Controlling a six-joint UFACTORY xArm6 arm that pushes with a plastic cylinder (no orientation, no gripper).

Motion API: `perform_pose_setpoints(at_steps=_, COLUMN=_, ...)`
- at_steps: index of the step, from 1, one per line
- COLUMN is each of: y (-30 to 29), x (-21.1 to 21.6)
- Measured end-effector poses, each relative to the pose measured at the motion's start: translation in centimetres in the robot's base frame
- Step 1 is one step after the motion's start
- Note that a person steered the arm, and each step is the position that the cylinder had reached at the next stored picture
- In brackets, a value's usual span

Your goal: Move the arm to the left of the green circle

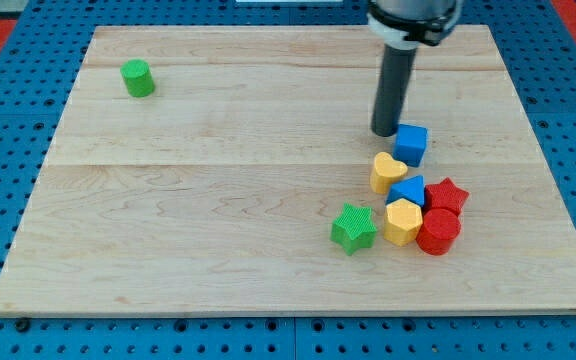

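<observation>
The green circle [138,78], a short green cylinder, stands alone near the board's top left corner. My tip [384,131] is at the end of the dark rod in the right half of the board, far to the right of the green circle. It sits just left of the blue cube [411,144], touching or nearly touching it.
A cluster lies below my tip: a yellow heart [387,172], a blue triangle [407,190], a red star [447,195], a yellow hexagon [402,222], a red cylinder [438,232]. A green star [353,228] lies left of them. The wooden board [218,200] rests on a blue pegboard.
</observation>
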State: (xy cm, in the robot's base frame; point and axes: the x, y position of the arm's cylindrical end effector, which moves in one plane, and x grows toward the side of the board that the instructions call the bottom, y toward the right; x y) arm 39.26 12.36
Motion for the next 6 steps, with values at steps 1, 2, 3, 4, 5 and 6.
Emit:
perform_pose_setpoints(at_steps=1, y=0.8, x=0.5)
perform_pose_setpoints(at_steps=2, y=-0.2, x=5.3)
perform_pose_setpoints(at_steps=3, y=-2.1, x=-0.2)
perform_pose_setpoints(at_steps=4, y=2.3, x=-1.9)
perform_pose_setpoints(at_steps=5, y=1.2, x=3.2)
perform_pose_setpoints(at_steps=6, y=-0.2, x=0.9)
